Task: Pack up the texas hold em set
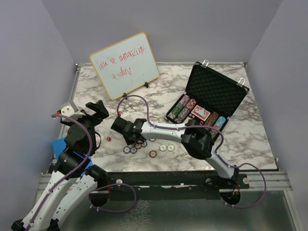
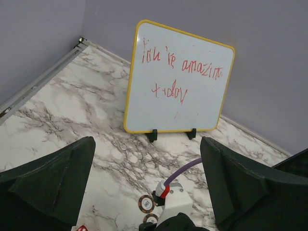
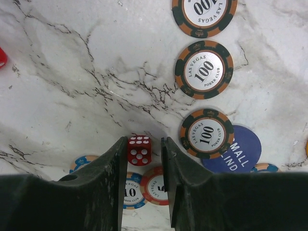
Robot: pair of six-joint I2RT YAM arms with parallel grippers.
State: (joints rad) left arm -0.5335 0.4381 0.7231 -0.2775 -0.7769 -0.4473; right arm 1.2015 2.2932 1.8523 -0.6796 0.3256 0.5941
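Right hand (image 3: 143,139) straddles a red die (image 3: 139,150) on the counter (image 3: 72,72), fingers narrowly apart, a slight gap on one side. Left hand (image 2: 147,144) hovers, spread wide.

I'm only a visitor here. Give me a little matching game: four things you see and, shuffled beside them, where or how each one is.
Things:
1. red die
2. whiteboard
3. briefcase
4. left gripper

Places or states:
A. lid up, at the far right
B. wide open, holding nothing
C. between the fingers of the right gripper
D. propped up at the far left

Pairs: 1-C, 2-D, 3-A, 4-B
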